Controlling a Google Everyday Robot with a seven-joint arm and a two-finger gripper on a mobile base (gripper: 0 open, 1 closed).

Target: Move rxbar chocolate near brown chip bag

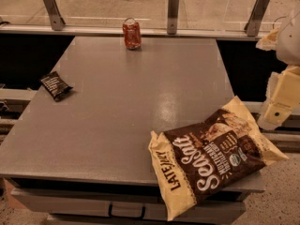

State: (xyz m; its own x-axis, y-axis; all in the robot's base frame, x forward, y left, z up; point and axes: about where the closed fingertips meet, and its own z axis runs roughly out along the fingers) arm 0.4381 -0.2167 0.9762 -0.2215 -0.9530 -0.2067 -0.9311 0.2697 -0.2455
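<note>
Cream-yellow blocky jaws at the right edge, boxy segments with rounded corners, white rounded arm shell [291,37] above

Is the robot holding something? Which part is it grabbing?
Nothing. The pincer is off the table's right side, beyond the brown chip bag; the rxbar chocolate lies untouched at the left edge.

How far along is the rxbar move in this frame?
Nothing looks done yet: the rxbar chocolate lies at the left edge of the table, far from the brown chip bag at its near right corner. The bar is not in hand: the gripper hangs off the right side. Left: reach the bar, grasp it, set it by the bag.
</note>
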